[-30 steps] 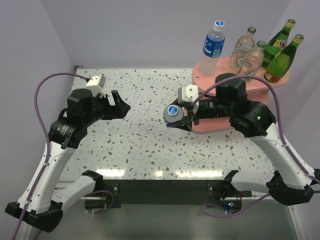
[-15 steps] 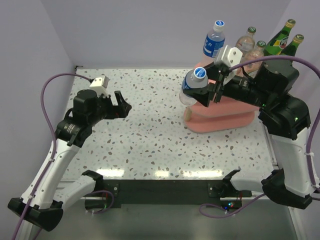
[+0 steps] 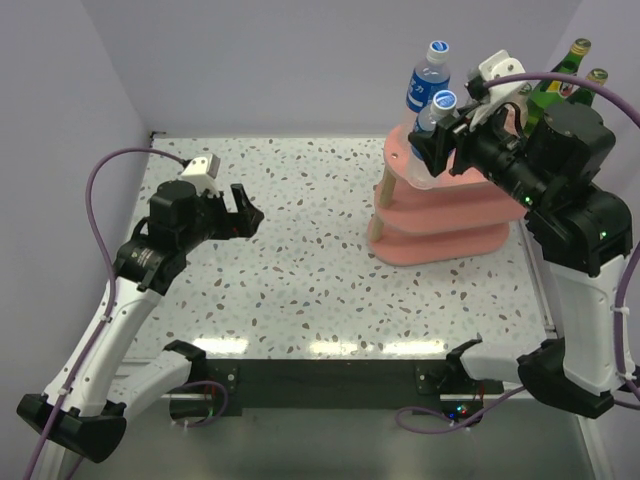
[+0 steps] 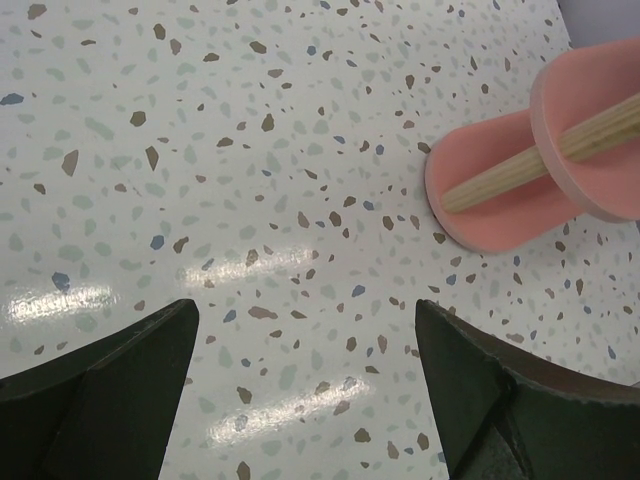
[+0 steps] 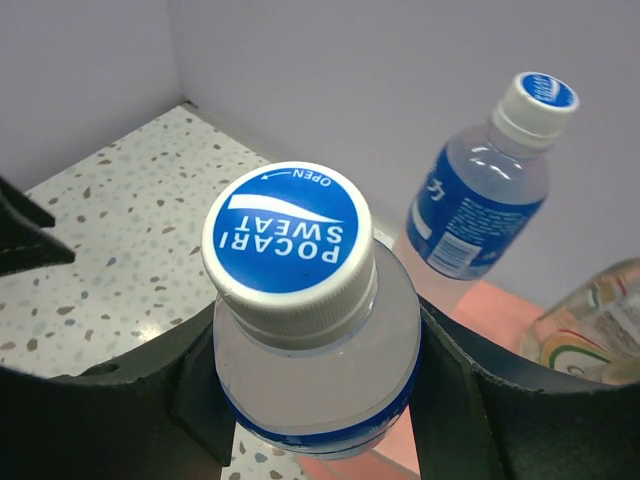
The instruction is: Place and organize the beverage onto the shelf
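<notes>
Right fingers (image 5: pixel 500 400) clasp a blue-labelled bottle (image 5: pixel 300 340) at the shelf (image 3: pixel 450 215); left fingers (image 4: pixel 100 390) spread empty.

cap (image 5: pixel 288 232) of bottle (image 5: pixel 320 372) reading POCARI SWEAT, OPEN beside arrow

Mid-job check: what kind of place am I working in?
Probably a lab test cell, not a shop: plain walls box in a speckled tabletop, the left arm and right arm are bolted at its near edge, and a pink shelf holds bottles.

Glossy speckled tabletop (image 4: pixel 250 150), matt pink shelf (image 4: pixel 490 215), pale wooden post (image 4: pixel 540 160), clear plastic bottle (image 5: pixel 320 345)
</notes>
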Tool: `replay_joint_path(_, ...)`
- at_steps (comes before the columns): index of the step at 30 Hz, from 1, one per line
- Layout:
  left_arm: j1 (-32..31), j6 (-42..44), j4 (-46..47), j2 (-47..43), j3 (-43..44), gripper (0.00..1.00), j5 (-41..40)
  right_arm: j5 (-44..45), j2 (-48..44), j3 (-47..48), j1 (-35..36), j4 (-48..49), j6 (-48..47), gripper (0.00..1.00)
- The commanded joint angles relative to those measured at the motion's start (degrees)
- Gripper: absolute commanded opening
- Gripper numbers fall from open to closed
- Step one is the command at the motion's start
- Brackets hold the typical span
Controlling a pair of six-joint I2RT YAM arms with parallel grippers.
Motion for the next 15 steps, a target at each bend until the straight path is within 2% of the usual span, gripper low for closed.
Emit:
replay_joint_path(1, 0.3, 1.3, 3.0, -0.8, -0.5, 0.95, -0.8, 9.6, 0.5, 5.2, -1.0, 8.7, 3.9, 0.00)
replay_joint_path(15, 0.3, 1.5, 3.3, -0.9, -1.6, 0.95, -1.2, 13.2, 3.0, 5.9, -4.3, 8.9, 12.7, 0.00)
